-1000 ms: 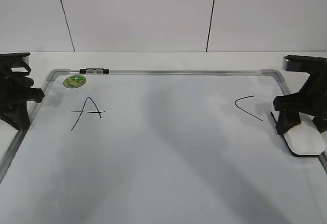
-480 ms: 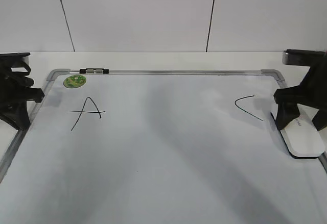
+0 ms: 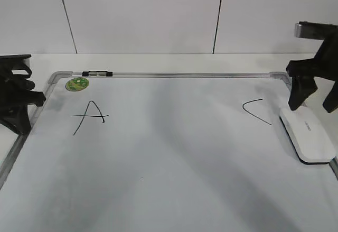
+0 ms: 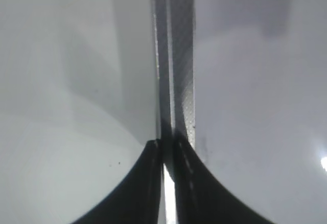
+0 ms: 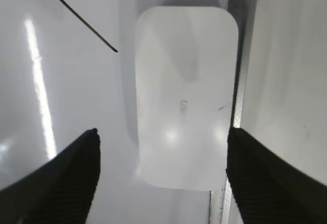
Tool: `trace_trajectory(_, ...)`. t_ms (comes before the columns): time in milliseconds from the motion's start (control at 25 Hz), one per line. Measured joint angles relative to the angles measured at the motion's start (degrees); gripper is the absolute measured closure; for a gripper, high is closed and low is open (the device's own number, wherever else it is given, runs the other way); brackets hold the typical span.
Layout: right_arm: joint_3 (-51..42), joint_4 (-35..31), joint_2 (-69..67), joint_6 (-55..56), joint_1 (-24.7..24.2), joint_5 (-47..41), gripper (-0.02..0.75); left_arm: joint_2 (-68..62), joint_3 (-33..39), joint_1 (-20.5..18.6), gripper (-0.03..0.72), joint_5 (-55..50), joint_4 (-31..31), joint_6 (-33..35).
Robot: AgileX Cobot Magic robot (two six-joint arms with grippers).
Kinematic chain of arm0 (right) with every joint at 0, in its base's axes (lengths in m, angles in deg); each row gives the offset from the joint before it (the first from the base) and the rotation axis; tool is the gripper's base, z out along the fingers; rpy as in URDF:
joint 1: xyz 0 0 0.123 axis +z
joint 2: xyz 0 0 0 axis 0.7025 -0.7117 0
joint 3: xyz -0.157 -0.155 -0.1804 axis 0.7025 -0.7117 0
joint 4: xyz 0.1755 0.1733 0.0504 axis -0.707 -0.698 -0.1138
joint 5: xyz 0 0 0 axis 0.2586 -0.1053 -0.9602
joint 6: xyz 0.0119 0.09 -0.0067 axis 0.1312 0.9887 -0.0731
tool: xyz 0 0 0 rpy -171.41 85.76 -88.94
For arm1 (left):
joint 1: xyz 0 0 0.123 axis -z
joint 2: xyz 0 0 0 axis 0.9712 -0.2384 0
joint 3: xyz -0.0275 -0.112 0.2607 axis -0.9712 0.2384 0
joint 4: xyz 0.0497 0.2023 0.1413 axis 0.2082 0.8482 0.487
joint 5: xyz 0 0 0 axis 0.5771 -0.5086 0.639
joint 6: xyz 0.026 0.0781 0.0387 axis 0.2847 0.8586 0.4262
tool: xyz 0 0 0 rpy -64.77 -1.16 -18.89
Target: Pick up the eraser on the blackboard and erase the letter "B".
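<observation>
The white eraser [image 3: 308, 135] lies flat on the blackboard [image 3: 174, 147], against its right frame. It fills the middle of the right wrist view [image 5: 186, 96]. My right gripper [image 3: 312, 103] is open and empty, raised above the eraser's far end, with a finger on each side [image 5: 162, 132]. My left gripper [image 3: 18, 113] is shut and empty at the board's left frame [image 4: 166, 147]. No letter "B" shows in any view. The board's middle is blank.
A slanted "A" [image 3: 91, 117] is at the left and an angular "C" [image 3: 256, 110] just left of the eraser; part of its stroke shows in the right wrist view [image 5: 82, 17]. A round green magnet [image 3: 77, 83] and a small dark clip [image 3: 97, 74] sit at the top left frame.
My right gripper has risen from around the eraser and now hangs open above it. The eraser stays on the board. The left arm has not moved.
</observation>
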Motion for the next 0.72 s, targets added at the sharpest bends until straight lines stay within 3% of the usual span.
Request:
trace_trajectory(120, 1.32, -0.98, 0.0, 0.0, 0.0, -0.38, 0.188, 0.0, 0.0, 0.0, 0.604, 0.0, 0.19, 0.38)
trace_trajectory(360, 1.42, -2.6, 0.0, 0.0, 0.0, -0.63, 0.201, 0.0, 0.0, 0.0, 0.436, 0.0, 1.36, 0.7)
trace_trajectory(720, 1.42, -3.65, 4.62, -0.04, 0.0, -0.72, 0.204, 4.57, -2.06, 0.0, 0.415, -3.77, 2.52, 0.75)
